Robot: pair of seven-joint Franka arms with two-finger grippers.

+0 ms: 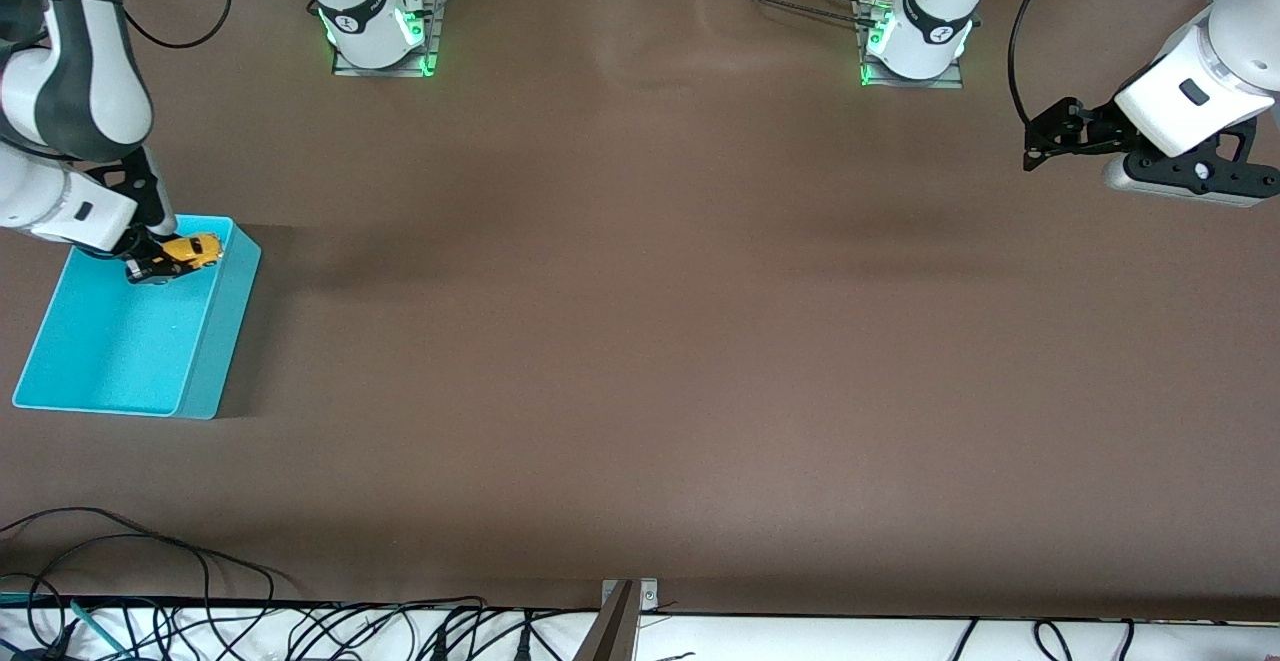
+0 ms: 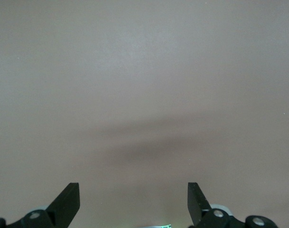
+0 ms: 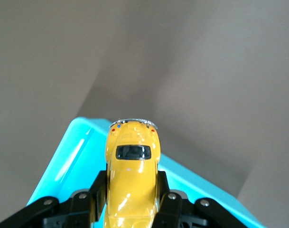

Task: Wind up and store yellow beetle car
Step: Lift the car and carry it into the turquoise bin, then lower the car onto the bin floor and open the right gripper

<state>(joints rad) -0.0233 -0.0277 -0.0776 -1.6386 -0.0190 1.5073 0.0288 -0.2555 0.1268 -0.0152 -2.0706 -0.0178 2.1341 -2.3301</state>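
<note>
The yellow beetle car (image 1: 195,250) is held in my right gripper (image 1: 165,259), which is shut on its sides over the turquoise bin (image 1: 215,336), at the bin's corner nearest the robots' bases. In the right wrist view the car (image 3: 132,175) sits between the black fingers (image 3: 97,190), with the bin's rim (image 3: 82,142) below it. My left gripper (image 1: 1045,136) is open and empty, up over the table at the left arm's end. In the left wrist view its fingertips (image 2: 68,199) stand wide apart over bare brown table.
The turquoise bin stands at the right arm's end of the brown table (image 1: 640,341). Cables (image 1: 150,621) run along the table's front edge. The two arm bases (image 1: 375,21) stand at the back edge.
</note>
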